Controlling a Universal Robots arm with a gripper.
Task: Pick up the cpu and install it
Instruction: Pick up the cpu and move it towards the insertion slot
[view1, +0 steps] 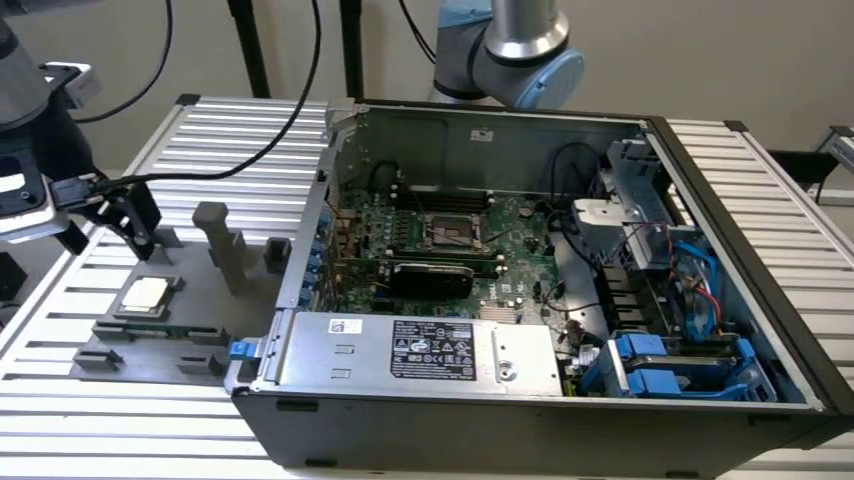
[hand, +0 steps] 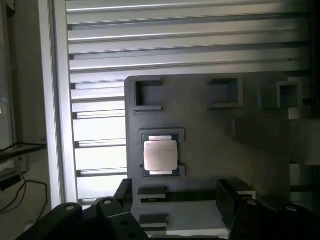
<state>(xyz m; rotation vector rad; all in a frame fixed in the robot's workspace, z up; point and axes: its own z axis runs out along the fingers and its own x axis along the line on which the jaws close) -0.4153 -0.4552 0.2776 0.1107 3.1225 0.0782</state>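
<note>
Right now the pincer (view1: 114, 232) hangs spread wide and empty above the grey holder plate (view1: 200, 325) at the exterior view's left. The plate lies on the slatted tabletop (view1: 240, 130) beside the open computer case (view1: 534, 410). The chip (hand: 160, 155) lies flat in its shallow nest on that plate, pale metal top upward and untouched. In the wrist view it sits near the two black fingers (hand: 123, 194), apart from both and not squarely between them. The step in hand looks like the approach for the pick, so the task is at its start; the socket (view1: 454, 232) is on the board inside the case. To do this well, I judge the pincer should be centred over the chip and square to its sides, so both fingers meet opposite edges together. The nest's low rim seems to leave little edge to grip, so a slow, level descent and a gentle squeeze look wise. A lopsided touch could tip or scrape the chip. The tall posts (view1: 220, 245) on the plate stand close by and want clearance.
</note>
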